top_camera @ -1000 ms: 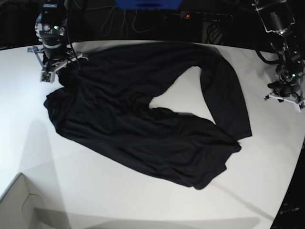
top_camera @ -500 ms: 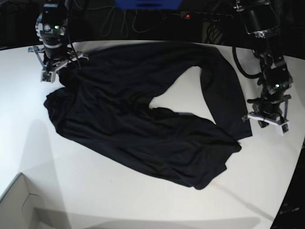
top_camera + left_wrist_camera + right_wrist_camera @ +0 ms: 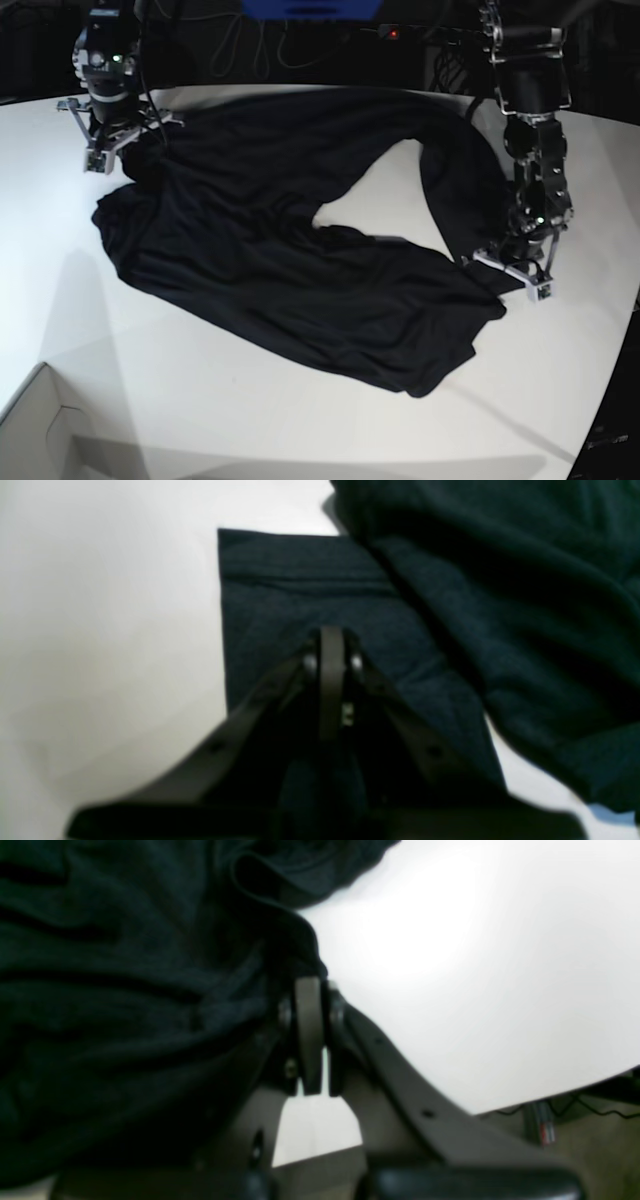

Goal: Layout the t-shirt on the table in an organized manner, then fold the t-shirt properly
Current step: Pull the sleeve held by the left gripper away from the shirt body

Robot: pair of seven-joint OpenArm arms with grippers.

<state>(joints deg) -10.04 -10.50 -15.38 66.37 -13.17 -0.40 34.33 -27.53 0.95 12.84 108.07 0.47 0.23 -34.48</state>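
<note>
- bench (image 3: pixel 300 420): white, mostly bare along the near edge; box corner (image 3: pixel 40 430) at the near-left corner.
- shirt (image 3: pixel 300 250): black, bunched and twisted across the middle of the bench, running from the far-left corner toward the right edge. Not laid flat yet; a white gap shows between two lobes.
- left claw (image 3: pixel 512 268): near the right edge, down on the hemmed flap of the shirt. Jaws pressed together; the wrist view shows cloth under the tips (image 3: pixel 332 645), but whether any is pinched I can't tell.
- right claw (image 3: pixel 115 140): far-left corner, jaws closed at the shirt's edge (image 3: pixel 280 955); looks like it grips fabric there.
- risks:
  - left claw may have closed on nothing, or on one thin layer, so a pull would slip off.
  - pulling both ends with the twist still in could drag the whole bundle instead of spreading it.
</note>
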